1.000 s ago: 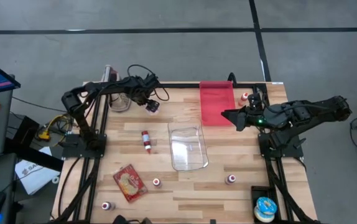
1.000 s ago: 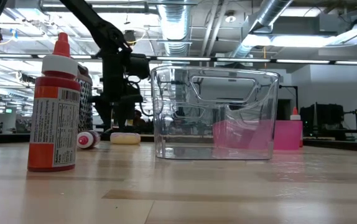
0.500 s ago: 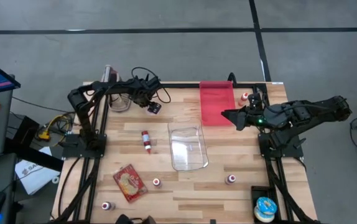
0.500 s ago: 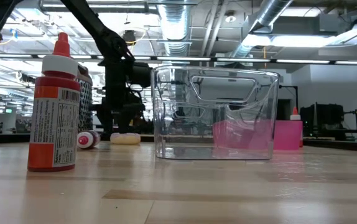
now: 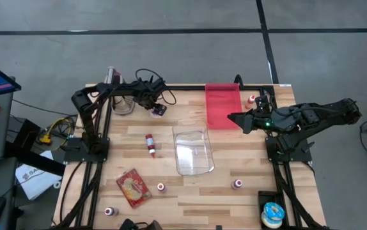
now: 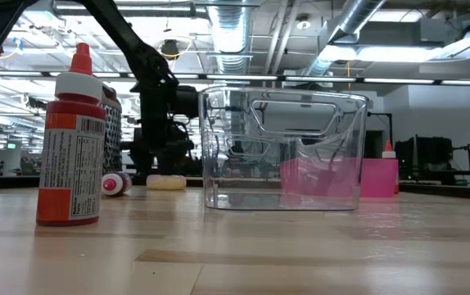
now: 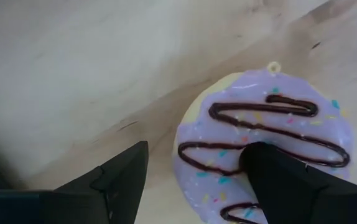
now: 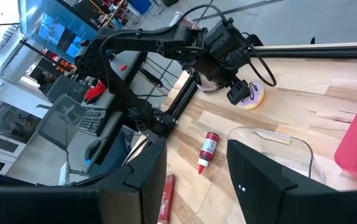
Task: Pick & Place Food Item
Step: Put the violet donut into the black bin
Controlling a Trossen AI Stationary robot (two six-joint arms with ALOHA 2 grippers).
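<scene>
Doughnut: I see a toy doughnut (image 7: 265, 149) with lilac icing, dark chocolate zigzag lines, small coloured sprinkles and a pale yellow edge; a little loop sits at its rim.
Doughnut place: it lies flat on the table (image 5: 234, 160) near the far edge, towards the far-left corner, just beside a grey perforated basket.
Left gripper: my left gripper (image 5: 157, 109) points steeply down right over the doughnut with its fingers (image 7: 119, 177) spread wide, one finger over the bare wood, the other over the icing; I cannot tell whether it touches.
Right gripper: my right gripper (image 5: 233, 118) hangs raised over the pink bin (image 5: 222, 103) at the far edge, fingers part open, holding nothing.
Change: against the picture a second ago, the left gripper has come lower and a little farther towards the far edge; since the half-second picture it has hardly moved. The right arm has kept its place, and the doughnut lies where it lay.
Other items: a clear tub (image 5: 192, 151) stands mid-table; a red sauce bottle (image 5: 149, 144) lies left of it; a red snack packet (image 5: 133, 187) lies near the near-left corner.
Writing: the bottle's label in the low view carries print too small for me to read; the packet's print I cannot make out.
</scene>
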